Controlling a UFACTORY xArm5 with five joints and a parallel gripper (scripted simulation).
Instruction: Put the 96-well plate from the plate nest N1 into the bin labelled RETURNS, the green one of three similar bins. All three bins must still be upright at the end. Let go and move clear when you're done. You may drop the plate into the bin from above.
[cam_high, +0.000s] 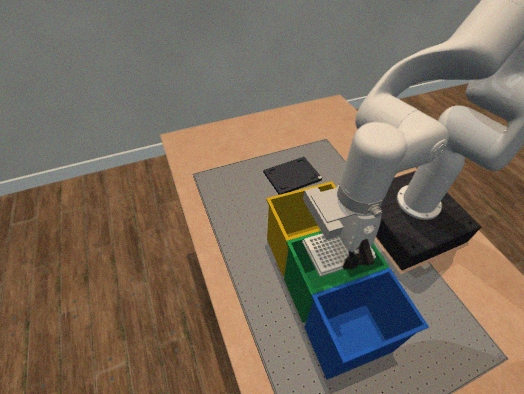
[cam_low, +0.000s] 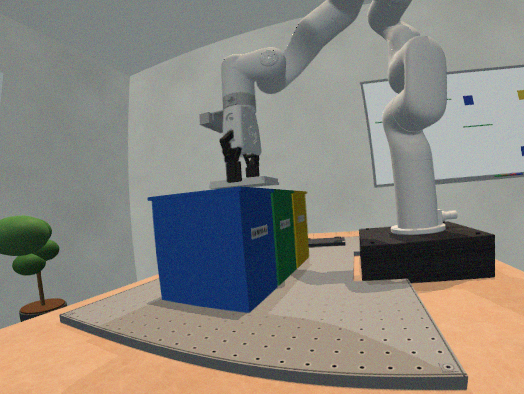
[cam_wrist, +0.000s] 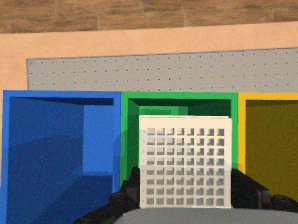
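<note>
Wrist view shows the gripper (cam_wrist: 186, 200) clamping the 96-well plate (cam_wrist: 185, 162) above the green bin (cam_wrist: 129, 135), release due next.

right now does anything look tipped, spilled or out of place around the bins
Nothing stands out. The blue bin, green bin and yellow bin stand upright in a tight row. The hand holds the 96-well plate level, just above the green bin's opening. The plate nest sits empty.

A potted plant (cam_low: 30, 260) stands beyond the wooden table (cam_low: 490, 320); a whiteboard (cam_low: 480, 125) hangs on the wall.
</note>
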